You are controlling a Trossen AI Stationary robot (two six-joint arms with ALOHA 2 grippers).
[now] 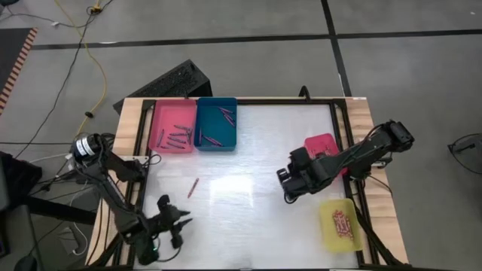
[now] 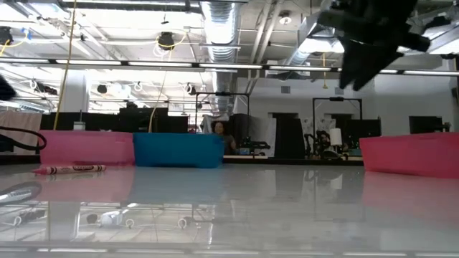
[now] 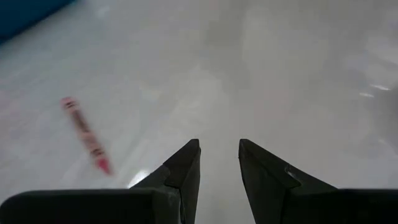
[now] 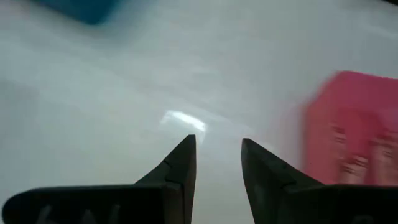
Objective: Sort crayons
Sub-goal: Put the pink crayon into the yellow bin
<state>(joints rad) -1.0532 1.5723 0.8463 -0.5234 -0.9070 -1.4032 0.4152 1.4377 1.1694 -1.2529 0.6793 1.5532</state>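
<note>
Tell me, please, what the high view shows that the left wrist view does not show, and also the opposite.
Only the high view shows the pink tray and the red tray, the yellow tray with crayons in it, and the right gripper over the table. Only the left wrist view shows the left gripper from close, fingers apart with nothing between them. Both show the single red crayon lying loose on the white table, and the blue tray.

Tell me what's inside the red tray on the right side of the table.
The red tray is mostly covered by the right arm in the high view. The right wrist view shows red crayons lying in it, blurred; how many there are can't be counted.
</note>
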